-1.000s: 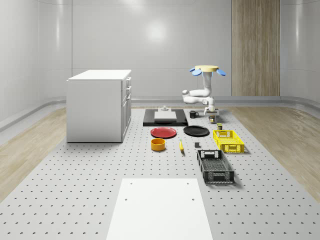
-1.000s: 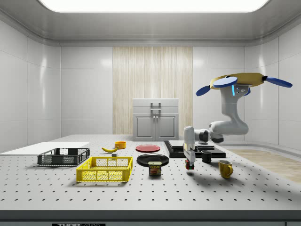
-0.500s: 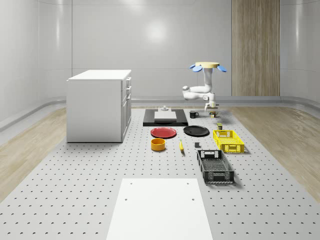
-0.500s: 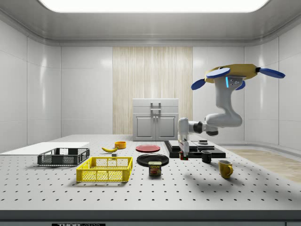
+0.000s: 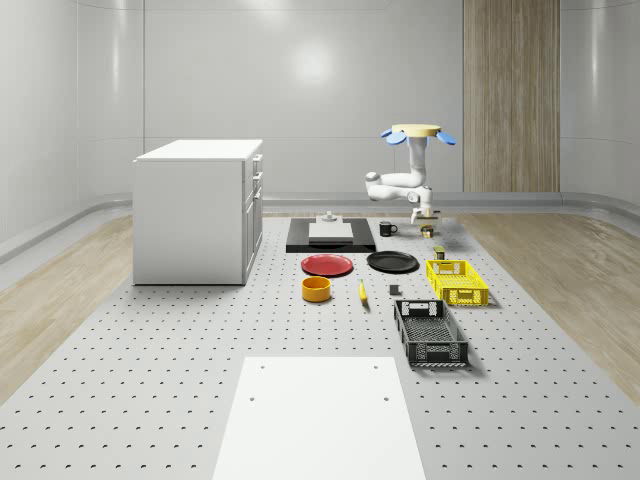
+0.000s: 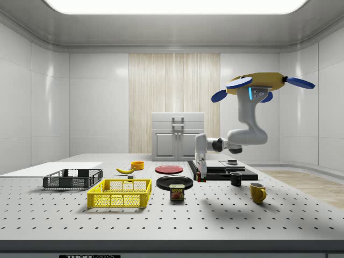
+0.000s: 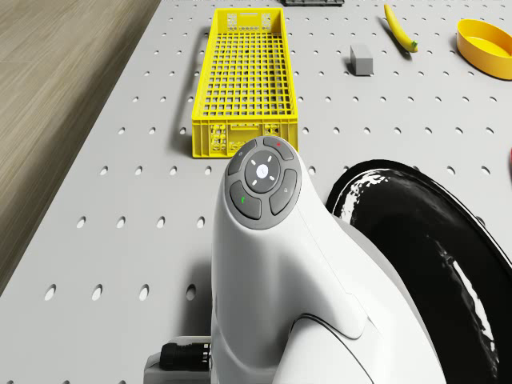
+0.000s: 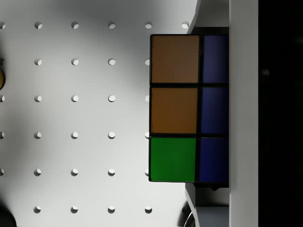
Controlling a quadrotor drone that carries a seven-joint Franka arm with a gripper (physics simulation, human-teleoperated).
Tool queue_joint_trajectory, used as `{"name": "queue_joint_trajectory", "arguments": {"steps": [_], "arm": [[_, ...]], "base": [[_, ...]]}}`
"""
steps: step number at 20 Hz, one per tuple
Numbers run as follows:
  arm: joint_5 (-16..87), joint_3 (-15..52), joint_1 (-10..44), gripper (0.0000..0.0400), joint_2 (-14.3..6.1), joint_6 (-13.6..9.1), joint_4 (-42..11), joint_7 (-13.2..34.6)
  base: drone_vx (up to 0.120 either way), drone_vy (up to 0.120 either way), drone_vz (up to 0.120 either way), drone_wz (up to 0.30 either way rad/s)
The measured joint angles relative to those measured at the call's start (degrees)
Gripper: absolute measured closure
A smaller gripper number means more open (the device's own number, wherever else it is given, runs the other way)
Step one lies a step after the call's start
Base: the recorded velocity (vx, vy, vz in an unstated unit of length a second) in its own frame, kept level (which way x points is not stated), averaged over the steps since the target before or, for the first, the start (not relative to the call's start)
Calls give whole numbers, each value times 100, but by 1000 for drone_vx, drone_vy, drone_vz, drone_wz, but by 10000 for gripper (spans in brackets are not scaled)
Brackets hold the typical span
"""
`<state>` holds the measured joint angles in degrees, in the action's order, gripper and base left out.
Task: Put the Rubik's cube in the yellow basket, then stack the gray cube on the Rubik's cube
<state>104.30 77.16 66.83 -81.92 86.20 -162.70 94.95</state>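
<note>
the rubik's cube (image 8: 188, 108) sat clamped in the claw (image 6: 198, 176), its orange, green and blue squares close against the wrist camera, with the pegboard table (image 8: 75, 118) below it. in the side view the cube (image 6: 198, 177) hung clear of the table, to the right of the black plate (image 6: 174, 182) and in front of the black tray (image 6: 223, 170).

from the cube, the yellow basket (image 6: 120, 193) lay low at about 8 o'clock in the side view, well apart, with the spam can (image 6: 176, 192) between the two. in the drone view the basket (image 7: 247, 76) stood beyond the arm's wrist (image 7: 263, 188), and the gray cube (image 7: 362, 60) rested on the table just beside the basket, near the banana (image 7: 399, 27) and the yellow bowl (image 7: 486, 44).

the drone (image 6: 259, 83) hovered high above the table's far end, at about 2 o'clock from the claw in the side view, over the black mug (image 6: 236, 178) and the yellow mug (image 6: 257, 192). in the whole-scene view the drone (image 5: 418, 133) floated at about 12 o'clock from the basket (image 5: 456, 281), beyond it, with the black crate (image 5: 429, 333) nearest the camera.
</note>
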Motion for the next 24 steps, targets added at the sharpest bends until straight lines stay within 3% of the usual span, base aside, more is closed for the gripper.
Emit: {"name": "queue_joint_trajectory", "arguments": {"steps": [22,24], "arm": [[-129,43,71,78,-298,277,14,57],[-139,46,76,78,-320,298,15,61]], "base": [[120,0,0,0],[120,120,0,0]]}}
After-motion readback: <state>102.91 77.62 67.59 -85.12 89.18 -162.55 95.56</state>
